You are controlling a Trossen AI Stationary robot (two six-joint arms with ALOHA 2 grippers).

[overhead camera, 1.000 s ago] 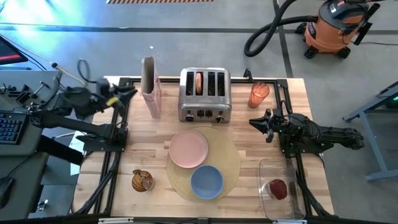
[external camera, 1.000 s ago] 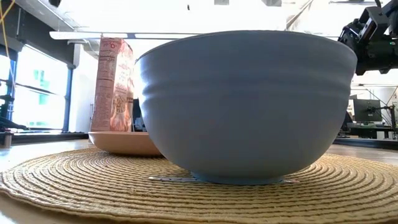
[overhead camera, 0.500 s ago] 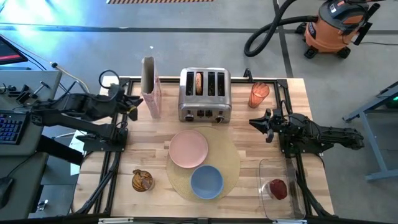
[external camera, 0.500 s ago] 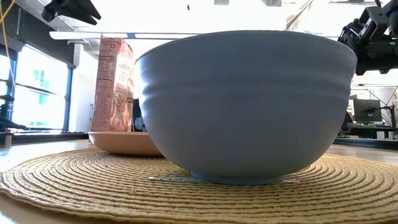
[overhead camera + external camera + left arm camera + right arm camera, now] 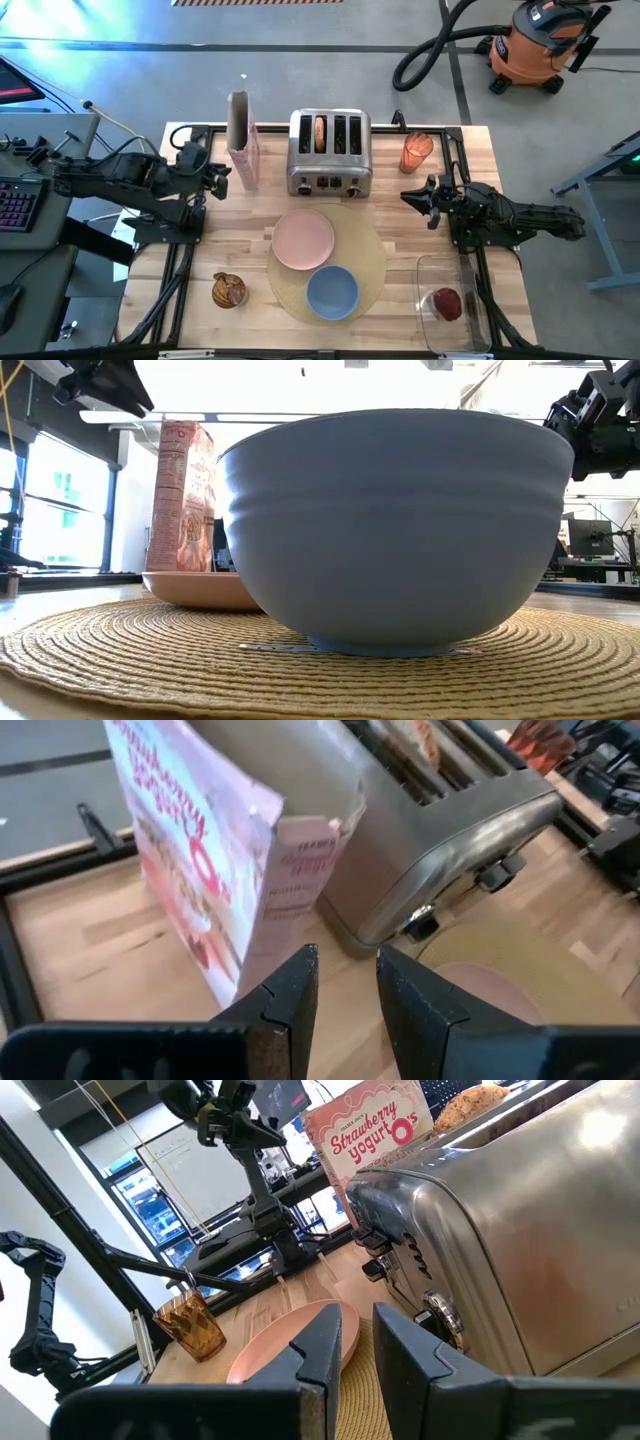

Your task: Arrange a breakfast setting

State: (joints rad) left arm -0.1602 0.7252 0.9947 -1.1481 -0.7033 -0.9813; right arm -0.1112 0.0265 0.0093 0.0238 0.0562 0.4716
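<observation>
Hovering at nine o'clock of the tall pink cardboard cereal box (image 5: 241,139), the left gripper (image 5: 345,982) holds nothing, fingers narrowly parted. Light and crushable, that box probably wants a gentle pinch across its broad faces, near the top. Right gripper (image 5: 362,1342) waits nearly shut, empty.

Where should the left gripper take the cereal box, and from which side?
Grip the cereal box across its two broad faces, near the top. It stands upright and thin, left of the toaster, so the narrow width suits the jaws. Come from the open left side, where the left gripper already is.
</observation>
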